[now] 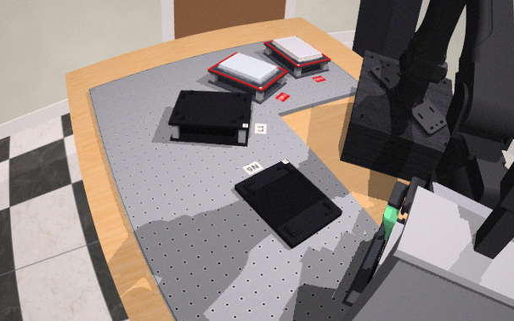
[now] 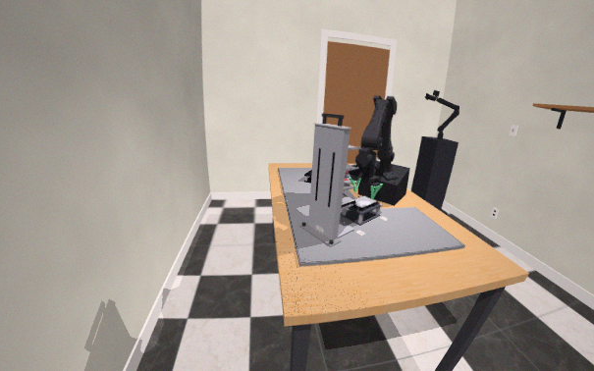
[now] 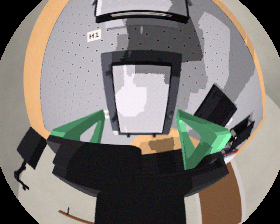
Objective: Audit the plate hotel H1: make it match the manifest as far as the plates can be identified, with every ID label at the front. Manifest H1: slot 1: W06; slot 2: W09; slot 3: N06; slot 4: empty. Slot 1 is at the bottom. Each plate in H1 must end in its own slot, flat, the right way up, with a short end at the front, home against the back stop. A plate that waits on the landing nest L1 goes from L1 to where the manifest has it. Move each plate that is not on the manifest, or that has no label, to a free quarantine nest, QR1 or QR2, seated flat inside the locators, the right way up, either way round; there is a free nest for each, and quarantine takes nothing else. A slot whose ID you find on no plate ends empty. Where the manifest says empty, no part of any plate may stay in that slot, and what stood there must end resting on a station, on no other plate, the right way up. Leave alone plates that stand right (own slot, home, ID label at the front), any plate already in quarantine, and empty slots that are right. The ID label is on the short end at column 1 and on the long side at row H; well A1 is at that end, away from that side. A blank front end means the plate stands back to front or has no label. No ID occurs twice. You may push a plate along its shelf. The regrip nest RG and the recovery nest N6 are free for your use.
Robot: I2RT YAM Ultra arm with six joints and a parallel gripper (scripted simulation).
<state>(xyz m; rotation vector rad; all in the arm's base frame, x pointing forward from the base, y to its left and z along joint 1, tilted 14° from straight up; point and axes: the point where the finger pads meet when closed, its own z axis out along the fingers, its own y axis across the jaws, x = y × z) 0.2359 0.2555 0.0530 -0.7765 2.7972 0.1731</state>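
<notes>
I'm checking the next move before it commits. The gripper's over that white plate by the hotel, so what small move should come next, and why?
Probably rise straight up, away from the plate just set down. The gripper is fully open and empty, its green fingers stand either side of the white plate and above it, and the plate looks centred between them.

Worktop [image 1: 98, 178]: pale wood, smooth, faint grain. Perforated mat [image 1: 175, 187]: matt grey, metal-like. Nest block [image 1: 287, 204]: matt black, plastic-looking. Fingers: green, plastic-looking, matt; between them, a white plate [image 3: 143, 99] with a smooth dull top. Hotel tower [image 2: 329, 162]: brushed grey metal.
</notes>
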